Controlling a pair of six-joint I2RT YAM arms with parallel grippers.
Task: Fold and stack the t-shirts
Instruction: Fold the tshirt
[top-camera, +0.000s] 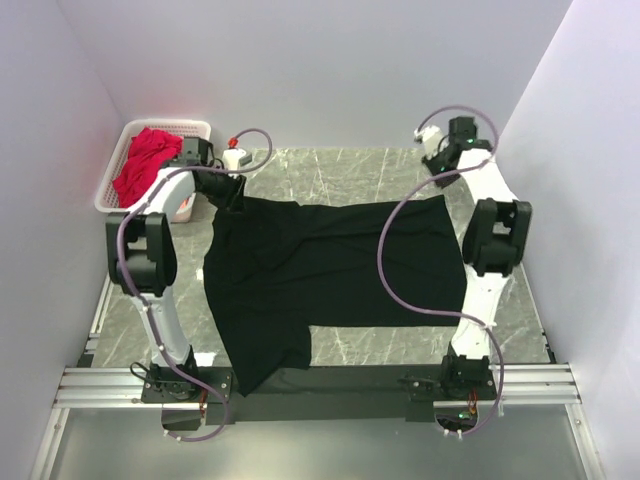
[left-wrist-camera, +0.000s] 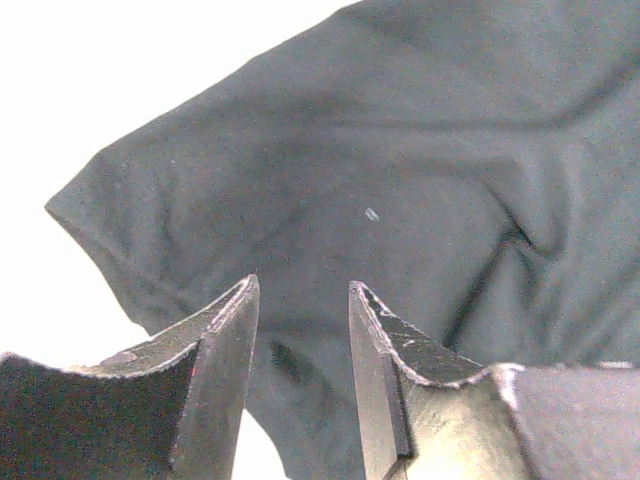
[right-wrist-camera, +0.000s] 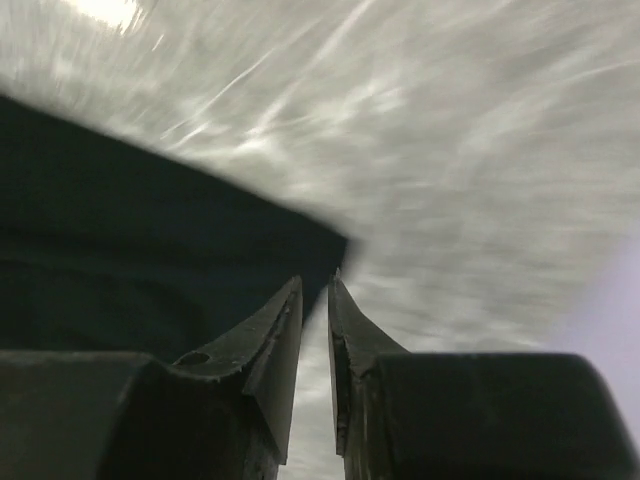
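A large black t-shirt (top-camera: 330, 270) lies spread on the marble table, one sleeve hanging toward the near edge. My left gripper (top-camera: 232, 195) hovers at its far left corner. In the left wrist view the left gripper (left-wrist-camera: 303, 285) is open just above the black t-shirt's (left-wrist-camera: 400, 150) sleeve, near a small white mark (left-wrist-camera: 371, 213), with nothing between the fingers. My right gripper (top-camera: 438, 172) is above the far right corner. In the right wrist view the right gripper (right-wrist-camera: 315, 280) has its jaws a narrow gap apart and empty, beside the black t-shirt's corner (right-wrist-camera: 150, 260). A crimson red t-shirt (top-camera: 145, 160) lies crumpled in the basket.
A white lattice basket (top-camera: 112, 195) stands at the far left against the wall. A small white device (top-camera: 237, 157) sits behind the left gripper. The right arm's purple cable (top-camera: 385, 260) loops over the black shirt. Walls close in on three sides.
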